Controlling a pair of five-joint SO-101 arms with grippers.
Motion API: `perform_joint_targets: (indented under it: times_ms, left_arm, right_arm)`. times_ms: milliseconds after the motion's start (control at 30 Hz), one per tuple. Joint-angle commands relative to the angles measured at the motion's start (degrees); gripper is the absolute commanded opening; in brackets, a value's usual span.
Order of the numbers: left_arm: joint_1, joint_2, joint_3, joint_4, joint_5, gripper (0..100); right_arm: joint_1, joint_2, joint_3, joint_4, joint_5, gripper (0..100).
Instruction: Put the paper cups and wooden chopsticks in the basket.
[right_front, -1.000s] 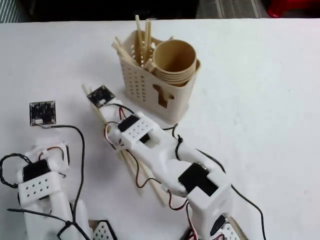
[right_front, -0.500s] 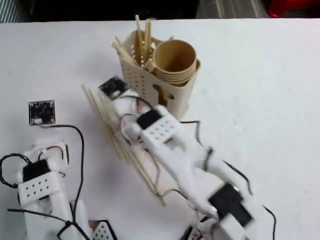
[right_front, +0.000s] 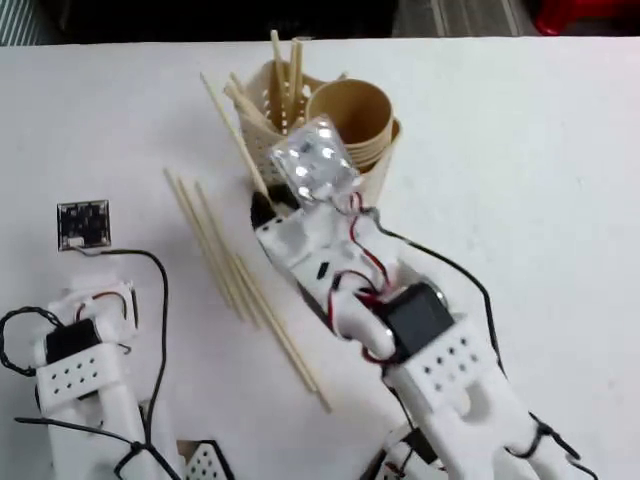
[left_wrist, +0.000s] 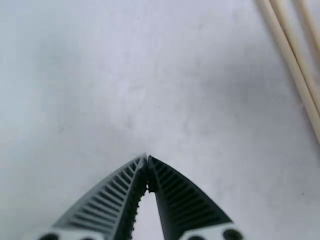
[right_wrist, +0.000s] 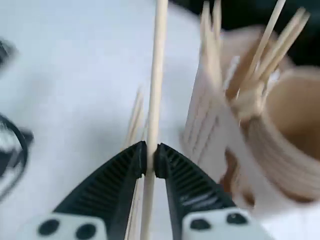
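Clamping one chopstick beside the basket, the right gripper must next raise it over the rim; the left gripper is closed, empty.

The basket stands near the table's far edge, with cups stacked in its right part and chopsticks upright in its left. Just left of it a single chopstick slants in the right gripper, and loose chopsticks lie aslant on the table in front-left, between the two arms. The left gripper sits over the table at the near left, near the loose chopsticks
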Motion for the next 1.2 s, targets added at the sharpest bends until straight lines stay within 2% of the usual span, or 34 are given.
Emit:
perform_joint_targets:
  times_ms: [0,233,400,600,933,1067,1167]
  left_arm:
    - [-0.5,-1.0,0.0,-0.9,-0.5,2]
    - [-0.5,-1.0,0.0,-0.8,-0.5,2]
    - [-0.5,-1.0,0.0,-0.8,-0.5,2]
    - [-0.5,-1.0,0.0,-0.7,-0.5,2]
    - [-0.5,-1.0,0.0,-0.7,-0.5,2]
    - [-0.5,-1.0,0.0,-0.7,-0.5,2]
    - [-0.5,-1.0,0.0,-0.7,-0.5,2]
  right_arm:
    - [0.9,-3.4,-0.2,-11.6,0.3,1.7]
    - [5.3,2.2,-0.1,-36.2,0.4,1.8]
    - [9.4,11.6,-0.1,-53.9,0.3,1.8]
    - [9.8,24.7,-0.1,-70.2,0.7,1.8]
    - [12.3,38.8,-0.1,-80.0,0.7,2.0]
    - [12.8,40.1,-0.1,-79.7,0.7,2.2]
    - [12.7,39.3,-0.4,-75.4,0.7,2.2]
